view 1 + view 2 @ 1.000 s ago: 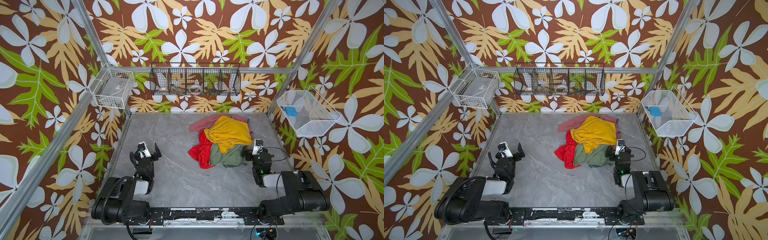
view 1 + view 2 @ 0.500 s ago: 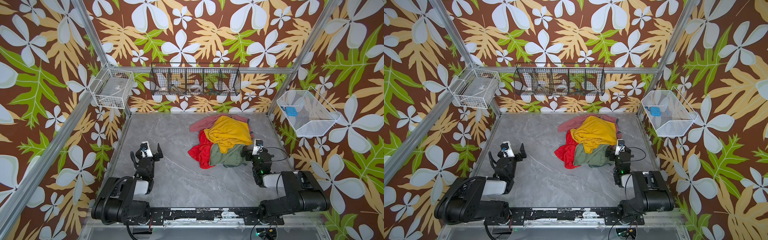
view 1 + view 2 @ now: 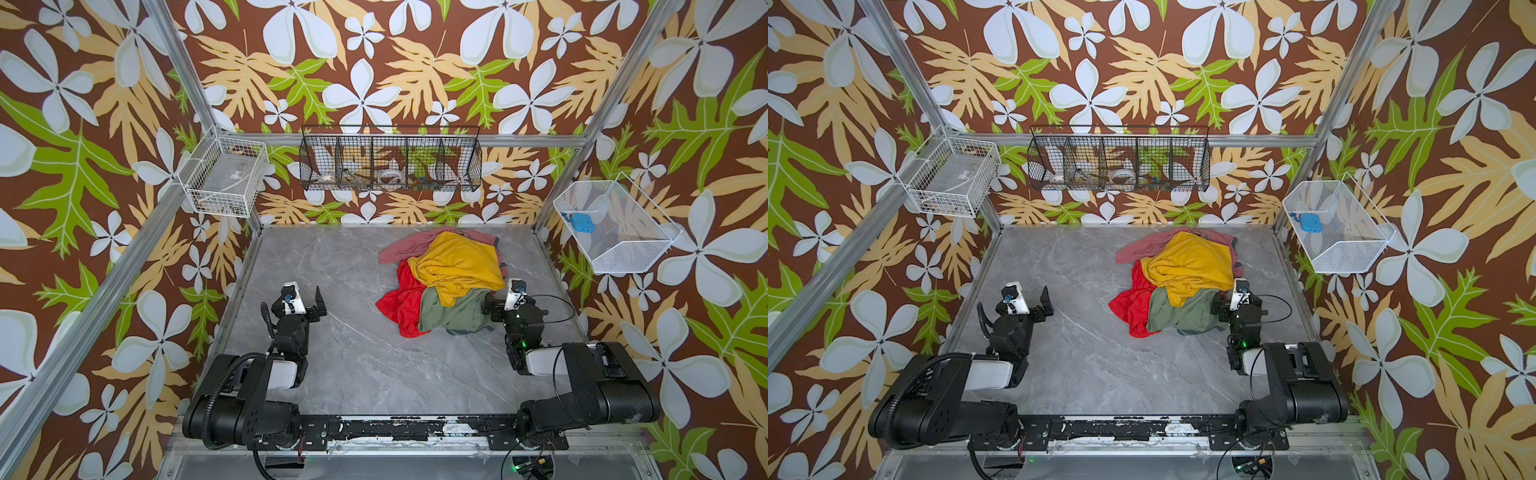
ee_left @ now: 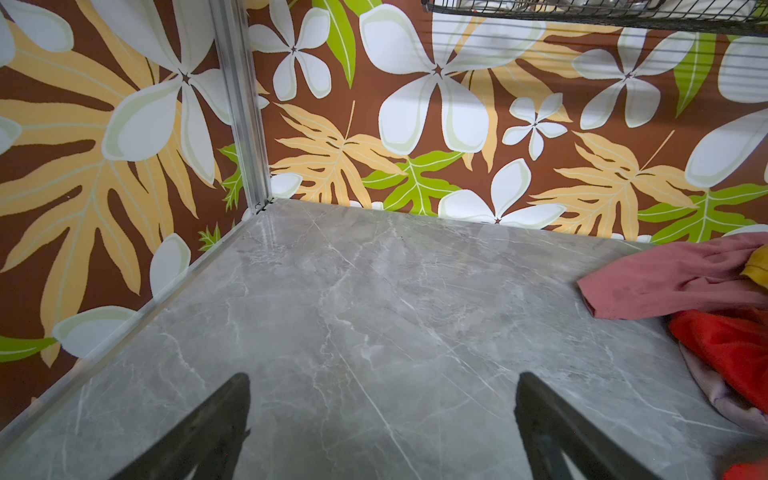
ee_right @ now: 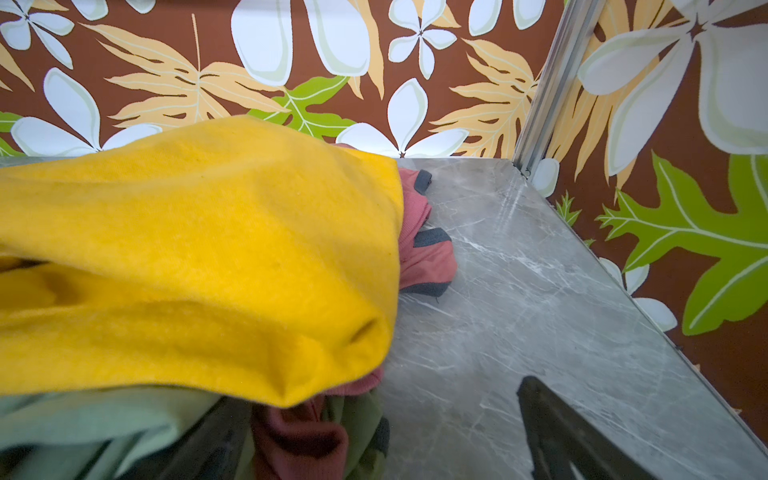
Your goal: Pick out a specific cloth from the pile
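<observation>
Since a second ago the left gripper (image 3: 305, 293), jaws spread, has crept slightly toward the heap of soft cloths (image 3: 446, 278); the right gripper (image 3: 503, 297) has not budged. The olive-green fabric garment (image 3: 451, 316) lies at the heap's near edge under the mustard-yellow cloth (image 3: 457, 264), its right fringe against the right gripper's spread jaws, one finger among the folds. Bare grey marble tabletop (image 3: 365, 361) stretches right and forward of the right gripper; the flower-patterned right wall (image 3: 623, 257) stands close.

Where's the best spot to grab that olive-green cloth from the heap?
Probably grip the olive-green cloth by its near edge, coming from the robot's side: the mustard-yellow cloth covers its far part, the red cloth borders its left.
</observation>
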